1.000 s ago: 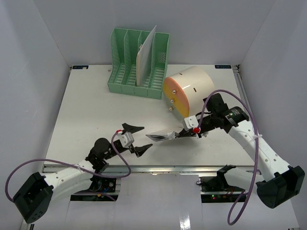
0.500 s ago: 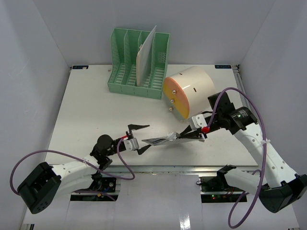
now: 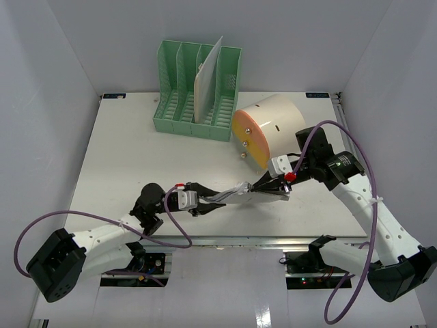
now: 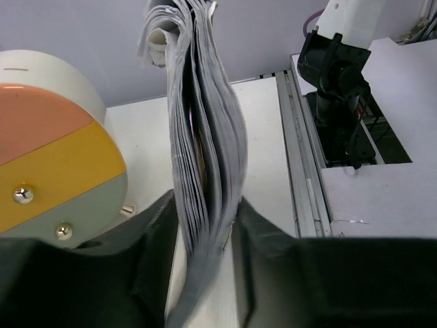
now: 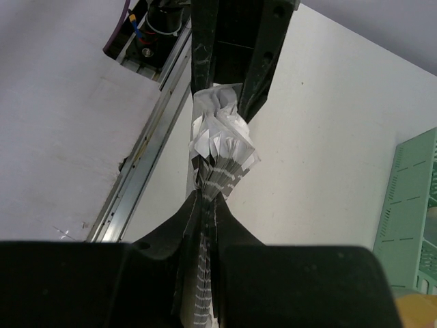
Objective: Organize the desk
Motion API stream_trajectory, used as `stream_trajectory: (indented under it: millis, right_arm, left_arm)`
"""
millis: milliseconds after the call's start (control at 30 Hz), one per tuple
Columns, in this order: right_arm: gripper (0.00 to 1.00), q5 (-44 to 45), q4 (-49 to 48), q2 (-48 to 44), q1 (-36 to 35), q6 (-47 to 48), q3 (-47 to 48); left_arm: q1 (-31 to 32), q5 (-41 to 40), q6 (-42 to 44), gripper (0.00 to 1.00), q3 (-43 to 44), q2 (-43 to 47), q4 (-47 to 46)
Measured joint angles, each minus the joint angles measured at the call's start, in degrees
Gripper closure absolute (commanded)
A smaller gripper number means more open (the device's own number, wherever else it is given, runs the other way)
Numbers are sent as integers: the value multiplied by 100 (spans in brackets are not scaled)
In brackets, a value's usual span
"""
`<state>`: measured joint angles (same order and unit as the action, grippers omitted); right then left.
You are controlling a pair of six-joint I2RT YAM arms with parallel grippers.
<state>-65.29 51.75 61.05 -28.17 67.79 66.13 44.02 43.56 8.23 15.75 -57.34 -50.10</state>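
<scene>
A thick stack of grey-white papers (image 3: 232, 193) hangs well above the white desk (image 3: 123, 150) near its front edge, held at one end. My right gripper (image 3: 263, 190) is shut on its right end; in the right wrist view the sheets (image 5: 222, 147) fan out past the right gripper (image 5: 207, 205). My left gripper (image 3: 208, 196) is closing on the left end. In the left wrist view both fingers of the left gripper (image 4: 205, 225) are at the sides of the bowed stack (image 4: 205, 137).
A green slotted file rack (image 3: 194, 96) holding a white sheet (image 3: 208, 78) stands at the back. A cream cylindrical drawer box (image 3: 270, 130) lies on its side just behind the right gripper. A metal rail (image 3: 239, 240) runs along the desk's front edge.
My left gripper moved right to the free end of the paper stack and is closing its fingers on it. The right gripper kept its hold and rose a little.
</scene>
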Motion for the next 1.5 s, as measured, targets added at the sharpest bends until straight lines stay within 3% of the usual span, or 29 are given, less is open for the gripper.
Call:
stream_trajectory:
  millis: [33,100,200,267,300,367,500,667,800,967,1233,1500]
  right_arm:
    - [91,13,-58,9,3,-59,-11]
    - [80,55,-186,15,3,-190,-57]
    - [55,130,-413,16,7,-456,-140]
    - [27,209,-604,13,5,-664,-153]
    - [18,274,-742,4,4,-768,-153]
    - [8,471,-1042,-25,1,-1044,-153]
    - [10,919,-1556,-123,20,-1574,-162]
    - [10,1533,-2372,-485,481,-2386,-394]
    - [10,1594,-2996,-719,1025,-2855,-809]
    - [10,1497,-3641,-870,1458,-3319,-1691]
    - [10,1302,-4188,-981,1671,-3721,-2469]
    - [10,1257,-4583,-1201,1712,-3766,-2765]
  left_arm:
    - [-3,41,-71,92,22,-33,37]
    - [-2,114,-211,100,44,-63,124]
    - [-1,130,-341,100,137,-43,418]
    - [-1,52,-376,100,256,21,720]
    - [0,-42,-389,100,337,86,932]
    - [1,-419,-461,100,554,270,1503]
    - [-165,-1295,-603,100,1030,731,2686]
    - [-1486,-2180,-991,100,2108,913,4277]
    - [-2465,-3080,-1262,100,3495,554,5616]
    - [-2696,-4253,-1442,100,5131,17,6729]
    - [-2687,-5109,-1488,100,6824,-793,7194]
    - [-2692,-4739,-1504,100,8555,-3061,7101]
